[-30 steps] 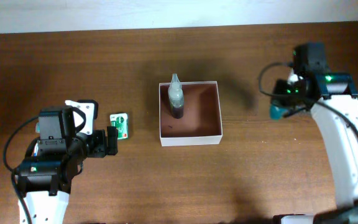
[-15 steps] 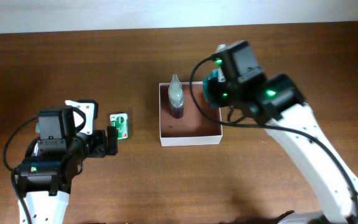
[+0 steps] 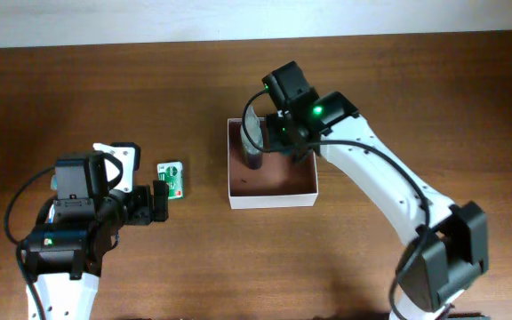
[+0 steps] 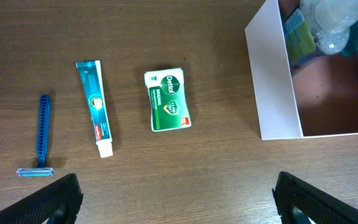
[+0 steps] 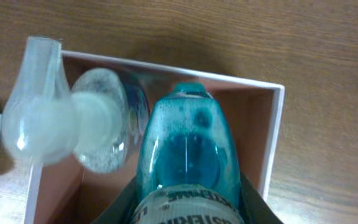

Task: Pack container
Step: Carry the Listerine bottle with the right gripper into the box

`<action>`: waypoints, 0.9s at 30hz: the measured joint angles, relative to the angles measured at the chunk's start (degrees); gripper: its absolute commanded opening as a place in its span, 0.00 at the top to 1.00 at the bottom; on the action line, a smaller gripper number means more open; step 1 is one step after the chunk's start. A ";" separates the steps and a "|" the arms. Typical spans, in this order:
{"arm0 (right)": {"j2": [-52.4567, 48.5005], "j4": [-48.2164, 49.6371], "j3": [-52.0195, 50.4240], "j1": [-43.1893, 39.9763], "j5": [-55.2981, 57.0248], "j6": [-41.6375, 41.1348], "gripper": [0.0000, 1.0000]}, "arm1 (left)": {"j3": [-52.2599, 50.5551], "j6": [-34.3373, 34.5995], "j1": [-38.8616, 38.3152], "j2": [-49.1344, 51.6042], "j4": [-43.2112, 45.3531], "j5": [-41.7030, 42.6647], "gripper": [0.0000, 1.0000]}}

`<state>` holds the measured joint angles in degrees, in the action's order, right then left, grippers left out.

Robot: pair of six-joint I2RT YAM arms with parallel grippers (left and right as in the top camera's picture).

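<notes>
The container (image 3: 272, 202) is a square white-walled box with a brownish-pink floor at mid-table. A clear bottle (image 3: 252, 140) with dark liquid stands in its back left corner; it also shows in the right wrist view (image 5: 73, 124). My right gripper (image 3: 288, 133) is over the container's back part, shut on a teal mouthwash bottle (image 5: 188, 152), which it holds inside the container's walls (image 5: 276, 130) beside the clear bottle. In the overhead view the arm hides the teal bottle. My left gripper (image 3: 160, 201) is open and empty to the left of the container, fingers (image 4: 176, 200) wide apart.
A green soap packet (image 4: 166, 101) lies left of the container wall (image 4: 272, 81); it also shows in the overhead view (image 3: 172, 178). Further left lie a toothpaste tube (image 4: 95, 107) and a blue razor (image 4: 40, 137). The table's back edge runs along the top.
My right arm has swung from the far right of the table to over the container, carrying the teal bottle. The left arm has not moved.
</notes>
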<state>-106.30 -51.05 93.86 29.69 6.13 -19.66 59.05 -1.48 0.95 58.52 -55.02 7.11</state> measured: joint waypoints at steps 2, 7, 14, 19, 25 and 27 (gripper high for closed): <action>-1.46 1.44 0.00 0.00 -0.02 -0.07 0.96 | 0.00 0.00 0.00 0.00 -0.02 0.00 0.01; -4.17 2.58 0.00 0.00 0.00 -0.09 0.67 | 0.00 0.00 0.00 0.00 0.00 0.00 0.01; -4.61 3.54 0.07 0.00 0.22 -0.46 0.48 | 0.00 0.00 0.00 0.00 0.00 0.00 0.01; -4.61 3.54 0.11 0.00 0.24 -0.48 0.47 | 0.00 0.00 0.00 0.00 -0.02 0.00 0.01; -4.61 3.34 0.11 0.00 0.24 -0.48 0.46 | 0.00 0.00 0.00 0.00 -0.02 0.00 0.01; -4.61 3.10 0.11 0.00 0.24 -0.50 0.46 | 0.00 0.00 0.00 0.00 -0.02 0.00 0.01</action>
<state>-110.91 -47.94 93.97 29.69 6.37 -20.16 59.05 -1.48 0.95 58.52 -55.05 7.11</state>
